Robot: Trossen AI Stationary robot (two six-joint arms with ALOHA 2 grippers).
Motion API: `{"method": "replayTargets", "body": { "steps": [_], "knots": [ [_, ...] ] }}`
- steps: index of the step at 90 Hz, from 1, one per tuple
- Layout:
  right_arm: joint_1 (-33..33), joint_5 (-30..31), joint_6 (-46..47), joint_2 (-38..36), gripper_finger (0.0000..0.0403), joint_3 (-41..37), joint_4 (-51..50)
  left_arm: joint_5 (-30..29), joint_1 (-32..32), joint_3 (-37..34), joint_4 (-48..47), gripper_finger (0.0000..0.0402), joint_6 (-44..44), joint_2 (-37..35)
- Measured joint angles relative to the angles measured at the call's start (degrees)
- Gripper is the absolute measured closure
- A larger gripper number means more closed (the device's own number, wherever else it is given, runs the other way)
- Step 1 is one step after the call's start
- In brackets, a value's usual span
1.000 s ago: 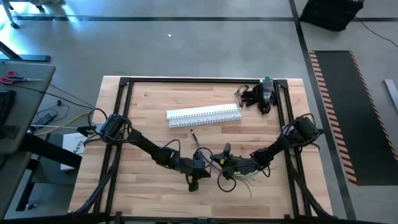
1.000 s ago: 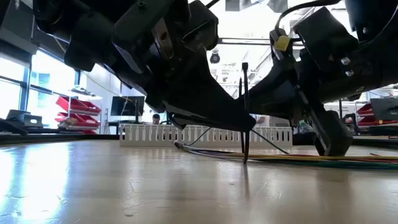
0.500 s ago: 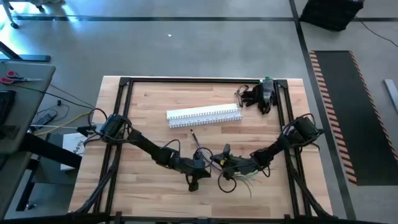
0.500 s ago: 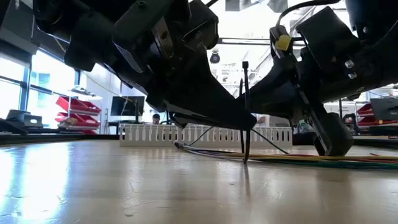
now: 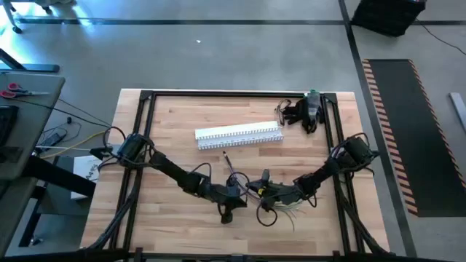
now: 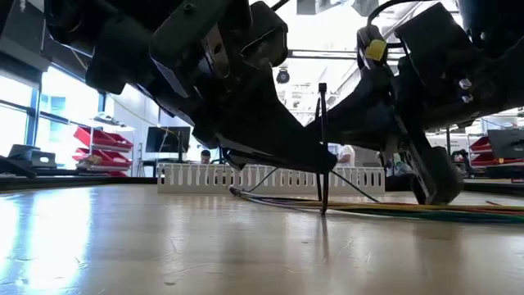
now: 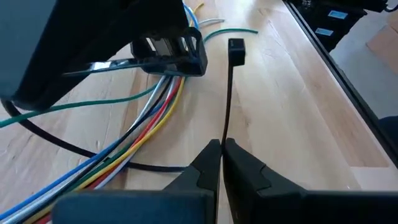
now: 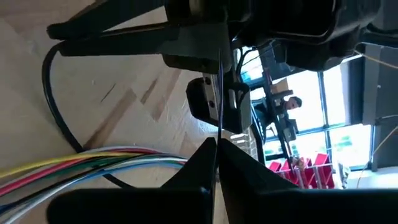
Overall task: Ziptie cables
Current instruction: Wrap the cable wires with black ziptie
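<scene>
A bunch of thin coloured cables (image 5: 280, 209) lies on the wooden table near its middle. In the left wrist view the cables (image 7: 143, 130) run side by side. A black ziptie (image 6: 322, 147) stands upright over them, its head (image 6: 322, 86) on top. In the middle of the table's near half, my left gripper (image 5: 239, 195) and my right gripper (image 5: 257, 191) meet tip to tip at the ziptie, both shut on it. Where the strap passes the cables is hidden. My left gripper pinches the ziptie's strap (image 7: 224, 134) between its two fingertips, well below the head (image 7: 236, 51). The fingers come from the table's left, slanting down, and lie across the strap. The strap stands upright with its lower end (image 6: 322, 211) on the table. My right gripper has a thin black strap (image 8: 218, 118) running in between its shut fingertips (image 8: 202, 155). It comes from the table's right, across the strap. Which stretch of the ziptie this is, I cannot tell; my left gripper stands close behind it.
A long white slotted channel (image 5: 239, 135) lies toward the far side of the table. At the back right corner sits a dark tool with a green part (image 5: 306, 110). Black frame rails (image 5: 144, 138) run along the table's edges. Bare wood lies to the left.
</scene>
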Motion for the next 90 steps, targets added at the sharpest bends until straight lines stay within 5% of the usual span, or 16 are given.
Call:
{"method": "replayTargets", "body": {
  "steps": [90],
  "knots": [
    [-0.2,0.3,1.3,-0.1,0.0403,0.2,-1.0,0.1,0.1,0.0,0.0,0.0402,0.0,0.0]
  ]
}}
